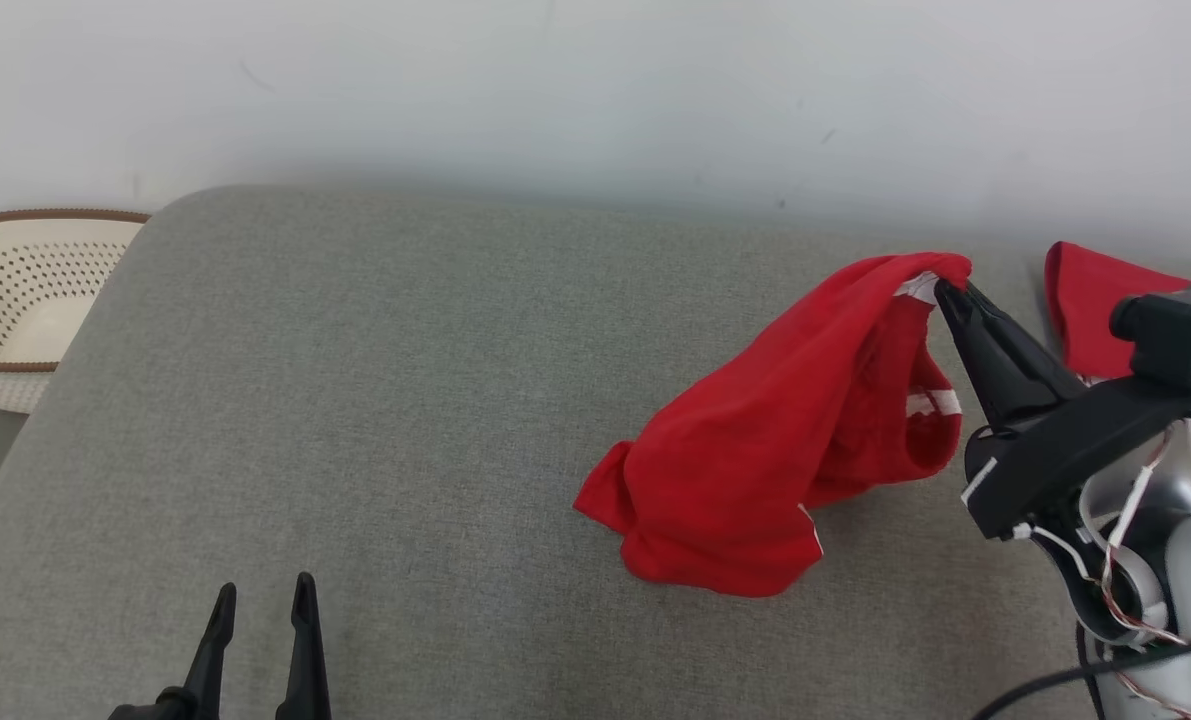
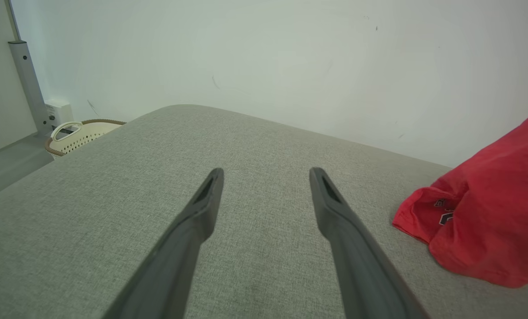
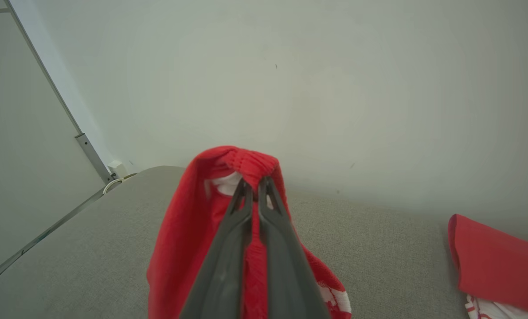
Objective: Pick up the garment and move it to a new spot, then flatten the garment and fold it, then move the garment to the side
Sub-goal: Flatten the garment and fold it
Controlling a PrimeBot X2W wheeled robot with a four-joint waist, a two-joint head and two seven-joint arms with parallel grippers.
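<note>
The garment [image 1: 755, 440] is red with white trim. My right gripper [image 1: 950, 288] is shut on its ribbed edge and holds that part lifted, while the lower folds trail on the grey cushion [image 1: 355, 400]. The right wrist view shows the fingertips [image 3: 246, 188] pinching the red band of the garment [image 3: 179, 248]. My left gripper [image 1: 263, 595] stands open at the lower left, apart from the cloth, with nothing between its fingers. In the left wrist view the left gripper [image 2: 266, 177] hovers over bare cushion and the garment [image 2: 490, 221] lies to its right.
A second red cloth [image 1: 1095, 310] lies at the cushion's far right, also seen as the red cloth [image 3: 494, 266] in the right wrist view. A cream perforated basket [image 1: 15, 300] sits off the cushion's left end. A white wall [image 1: 595, 90] runs behind.
</note>
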